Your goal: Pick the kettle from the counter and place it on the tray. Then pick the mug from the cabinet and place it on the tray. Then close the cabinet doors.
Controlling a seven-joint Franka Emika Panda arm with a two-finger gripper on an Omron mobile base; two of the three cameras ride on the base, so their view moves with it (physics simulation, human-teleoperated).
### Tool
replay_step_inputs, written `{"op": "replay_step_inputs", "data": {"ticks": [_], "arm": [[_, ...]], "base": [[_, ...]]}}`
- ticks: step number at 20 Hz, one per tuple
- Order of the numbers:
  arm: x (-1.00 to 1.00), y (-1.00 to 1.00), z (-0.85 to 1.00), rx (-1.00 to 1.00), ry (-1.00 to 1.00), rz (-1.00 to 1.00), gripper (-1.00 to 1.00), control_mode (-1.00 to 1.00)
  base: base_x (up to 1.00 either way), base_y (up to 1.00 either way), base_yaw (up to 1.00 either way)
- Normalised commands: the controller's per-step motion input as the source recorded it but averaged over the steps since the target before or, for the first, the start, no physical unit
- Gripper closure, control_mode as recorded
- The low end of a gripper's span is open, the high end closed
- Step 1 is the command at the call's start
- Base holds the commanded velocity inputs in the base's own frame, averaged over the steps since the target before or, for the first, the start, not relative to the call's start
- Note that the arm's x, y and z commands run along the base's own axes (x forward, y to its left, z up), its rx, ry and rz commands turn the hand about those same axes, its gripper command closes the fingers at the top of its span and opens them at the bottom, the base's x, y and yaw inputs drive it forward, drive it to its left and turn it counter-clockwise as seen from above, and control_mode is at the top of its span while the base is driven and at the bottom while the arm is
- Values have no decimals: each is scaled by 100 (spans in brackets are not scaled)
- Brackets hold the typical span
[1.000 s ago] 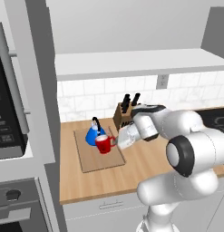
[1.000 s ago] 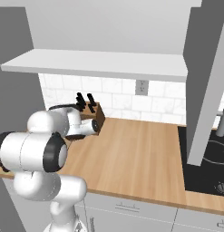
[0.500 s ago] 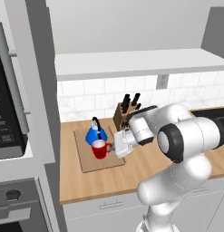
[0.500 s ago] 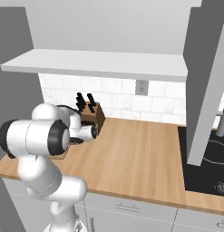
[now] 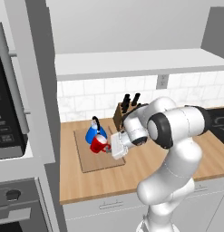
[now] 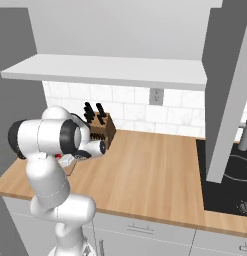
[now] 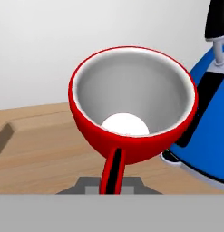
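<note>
Mug (image 7: 131,113), red with a white inside, is held over the tray (image 5: 93,158) right beside the blue kettle (image 5: 93,132); whether they touch is hard to judge. It looks rigid, light and glossy, so likely slippery and chippable if knocked. The gripper (image 5: 112,147) is clenched on the mug's thin side handle (image 7: 112,170), the obvious hold, though it lets the cup swing.

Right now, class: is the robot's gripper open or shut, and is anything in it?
Gripper: shut on the handle of the red mug, held over the tray beside the blue kettle.
</note>
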Motion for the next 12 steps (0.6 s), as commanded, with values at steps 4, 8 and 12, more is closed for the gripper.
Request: {"op": "replay_step_inputs", "data": {"ticks": [4,8,12], "arm": [[-4,3,-4,0,-5,6,100,-100],[-16,0,2,0,-3,10,100,-100],[-25,0,11,0,-4,15,100,-100]], "base": [[0,0,0],[0,0,0],[0,0,0]]}}
